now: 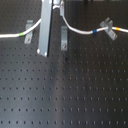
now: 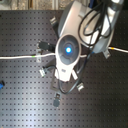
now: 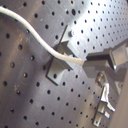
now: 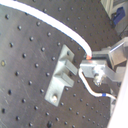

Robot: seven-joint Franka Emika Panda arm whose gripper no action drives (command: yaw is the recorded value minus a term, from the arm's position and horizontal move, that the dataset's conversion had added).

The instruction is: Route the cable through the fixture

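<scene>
Claw clenched on the long thin white cable, just beside the small upright grey metal fixture on the black perforated worktop. Cable runs past the clip in the first wrist view, not judged seated. Routing step under way; next move calls for lowering the cord into the slot.

No text, label, brand, number or sign is legible in any of my views; the cable I work with carries only plain coloured bands, and the perforated board is unmarked.
</scene>
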